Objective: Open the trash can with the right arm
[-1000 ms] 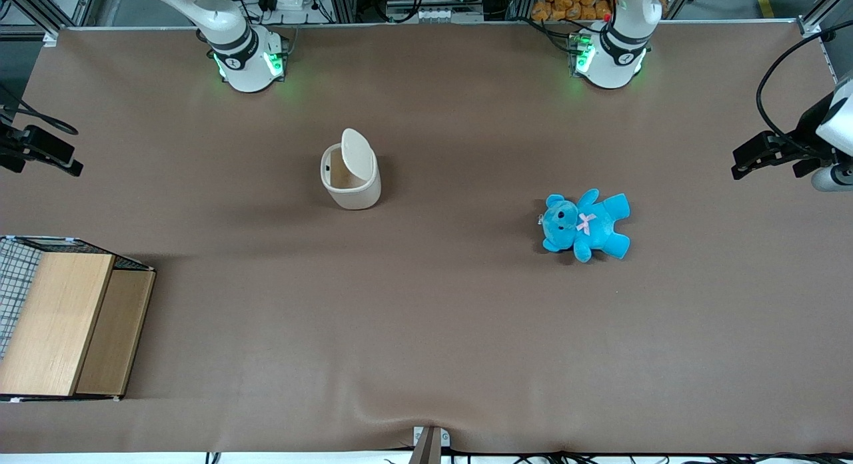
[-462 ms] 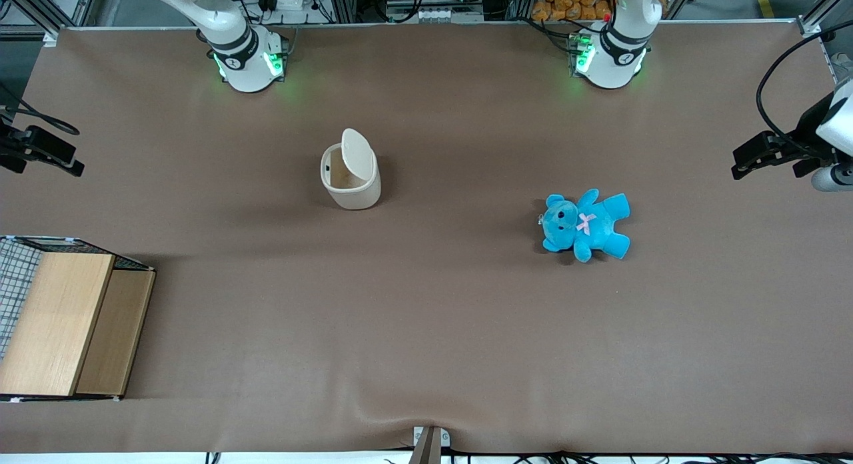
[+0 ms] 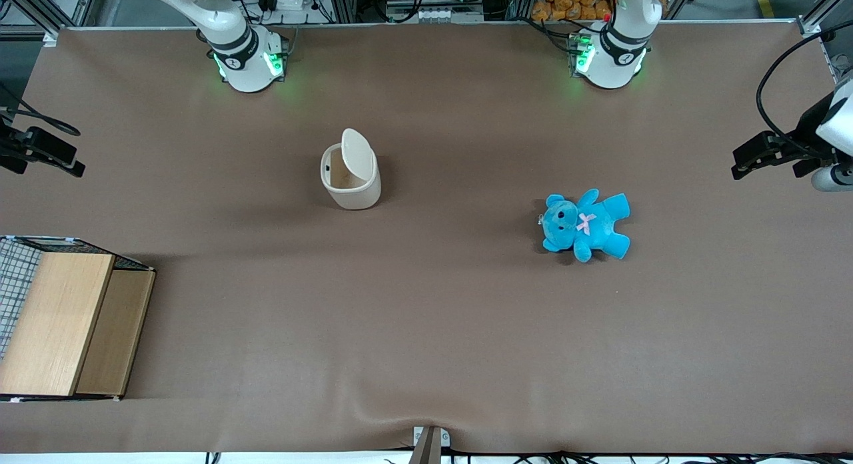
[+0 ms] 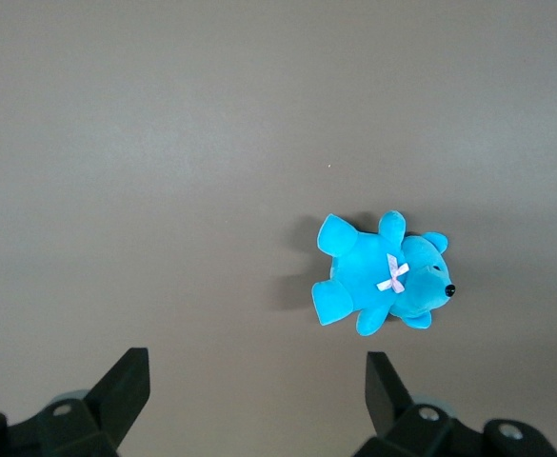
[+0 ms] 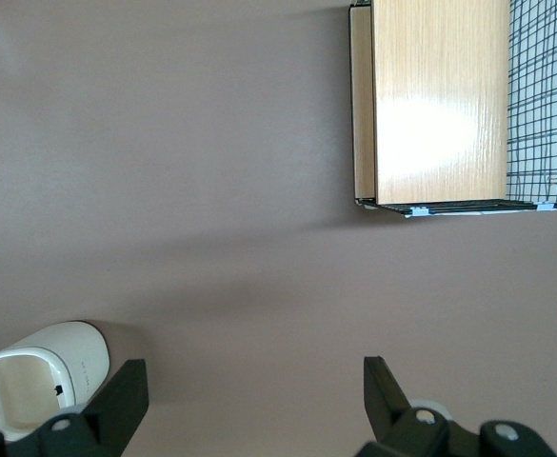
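Front view: trash can (image 3: 351, 179) upright, lid raised; gripper (image 5: 249, 405) open-jawed above table.

The right arm's gripper (image 5: 249, 400) hangs high, fingers (image 5: 126, 395) spread wide

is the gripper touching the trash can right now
Apart. In the front view the gripper sits toward the working arm's end of the table, with bare tabletop between it and the trash can, whose lid stands raised.

trash can (image 3: 351, 177) cream-white | upright | lid flipped open | tan inside | mid-table; gripper (image 5: 249, 405) high above table
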Action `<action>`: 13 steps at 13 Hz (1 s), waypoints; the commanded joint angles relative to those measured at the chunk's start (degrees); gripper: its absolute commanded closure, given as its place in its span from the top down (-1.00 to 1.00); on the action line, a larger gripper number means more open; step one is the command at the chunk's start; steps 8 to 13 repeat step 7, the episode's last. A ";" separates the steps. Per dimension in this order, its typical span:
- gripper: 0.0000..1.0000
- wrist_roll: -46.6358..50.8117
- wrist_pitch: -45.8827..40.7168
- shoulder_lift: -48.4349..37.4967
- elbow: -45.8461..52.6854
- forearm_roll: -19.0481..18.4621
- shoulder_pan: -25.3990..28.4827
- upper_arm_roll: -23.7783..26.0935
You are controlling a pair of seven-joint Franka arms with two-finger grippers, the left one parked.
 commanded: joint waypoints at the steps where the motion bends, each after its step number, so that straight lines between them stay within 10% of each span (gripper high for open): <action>1: 1.00 -0.20 -0.04 -0.23 -0.21 -0.48 -0.09 0.08; 13: 1.00 -0.38 -0.48 -0.23 -0.30 -0.47 -0.27 0.08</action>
